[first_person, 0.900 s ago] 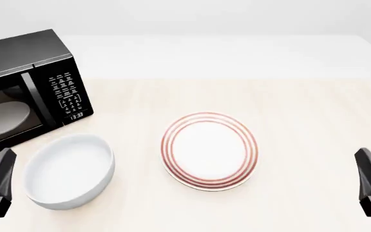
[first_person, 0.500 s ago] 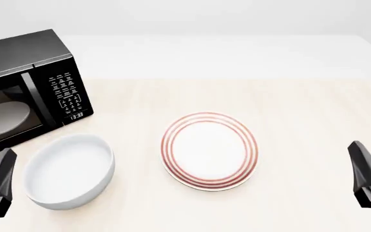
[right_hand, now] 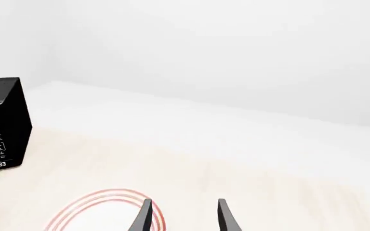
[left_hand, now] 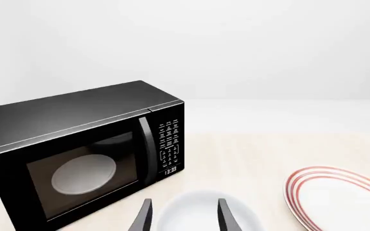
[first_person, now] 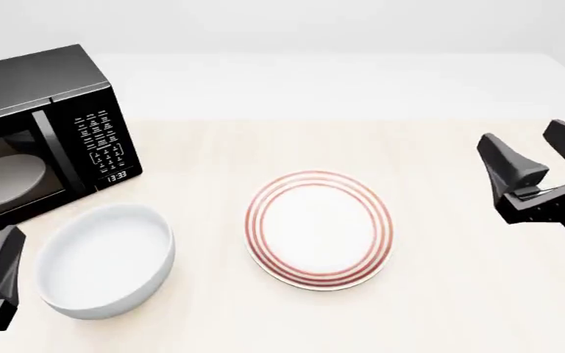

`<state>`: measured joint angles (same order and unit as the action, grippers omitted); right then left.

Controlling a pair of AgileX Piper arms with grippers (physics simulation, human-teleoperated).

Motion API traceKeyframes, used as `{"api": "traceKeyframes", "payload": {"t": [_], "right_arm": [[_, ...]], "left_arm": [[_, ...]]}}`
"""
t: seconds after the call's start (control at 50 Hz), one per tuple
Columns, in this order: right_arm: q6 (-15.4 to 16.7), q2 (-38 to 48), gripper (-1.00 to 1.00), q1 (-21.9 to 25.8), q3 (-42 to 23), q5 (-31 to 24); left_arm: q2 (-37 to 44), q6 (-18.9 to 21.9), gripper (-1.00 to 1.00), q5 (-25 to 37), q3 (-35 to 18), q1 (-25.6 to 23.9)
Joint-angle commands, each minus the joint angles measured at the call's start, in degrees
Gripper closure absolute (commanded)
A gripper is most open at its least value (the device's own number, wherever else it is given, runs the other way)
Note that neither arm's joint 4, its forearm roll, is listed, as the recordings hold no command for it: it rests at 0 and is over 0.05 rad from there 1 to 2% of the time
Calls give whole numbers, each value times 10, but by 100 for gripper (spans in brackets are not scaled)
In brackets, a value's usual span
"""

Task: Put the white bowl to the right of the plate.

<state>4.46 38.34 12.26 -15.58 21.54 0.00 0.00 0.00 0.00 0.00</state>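
Note:
The white bowl [first_person: 106, 261] sits empty and upright at the front left, just in front of the microwave. The plate [first_person: 319, 229], flat with red rings, lies at the table's middle, a short gap to the right of the bowl. My left gripper [left_hand: 185, 207] is open, and the bowl [left_hand: 194, 217] shows between its fingers just ahead. In the front view only one left finger [first_person: 0, 265] shows, left of the bowl. My right gripper [first_person: 523, 140] hangs open and empty above the table, right of the plate. The plate's edge [right_hand: 101, 211] lies ahead of it.
A black microwave [first_person: 37, 140] stands at the back left with its door shut and a pale dish behind the window [left_hand: 85, 174]. Bare light wood table [first_person: 459, 294] runs to the right of the plate and behind it.
My right gripper has risen from the frame's lower right edge and moved forward and a little left, now high beside the plate. The left gripper, bowl and plate stayed put.

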Motion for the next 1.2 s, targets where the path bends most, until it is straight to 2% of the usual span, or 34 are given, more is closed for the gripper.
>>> {"api": "traceKeyframes", "payload": {"t": [0.02, 0.06, 0.12, 0.28, 0.32, 0.36, 0.4, 0.44, 0.54, 0.58, 0.62, 0.64, 0.72, 0.84, 0.86, 0.88, 1.2], "right_arm": [[10, 139, -100, 49, -100, 27], [3, 189, -100, 58, -136, 28], [13, 220, -100, 73, -166, 22], [11, 300, -100, 118, -250, -4], [18, 337, -100, 126, -290, -22], [0, 351, -100, 137, -316, -41], [22, 366, -100, 148, -334, -45], [11, 377, -100, 157, -354, -57], [32, 400, -100, 181, -389, -76], [29, 407, -100, 188, -400, -81], [45, 420, -100, 195, -412, -88], [33, 423, -100, 199, -418, -89], [43, 441, -100, 219, -438, -97], [16, 464, -100, 234, -463, -111], [22, 466, -100, 236, -464, -111], [13, 473, -100, 243, -472, -115], [2, 539, -100, 287, -542, -159]], "left_arm": [[0, 0, -100, 0, 0, 0], [0, 0, -100, 0, 0, 0], [0, 0, -100, 0, 0, 0], [0, 0, -100, 0, 0, 0], [0, 0, -100, 0, 0, 0], [0, 0, -100, 0, 0, 0], [0, 0, -100, 0, 0, 0], [0, 0, -100, 0, 0, 0], [0, 0, -100, 0, 0, 0], [0, 0, -100, 0, 0, 0], [0, 0, -100, 0, 0, 0], [0, 0, -100, 0, 0, 0], [0, 0, -100, 0, 0, 0], [0, 0, -100, 0, 0, 0], [0, 0, -100, 0, 0, 0], [0, 0, -100, 0, 0, 0], [0, 0, -100, 0, 0, 0]]}}
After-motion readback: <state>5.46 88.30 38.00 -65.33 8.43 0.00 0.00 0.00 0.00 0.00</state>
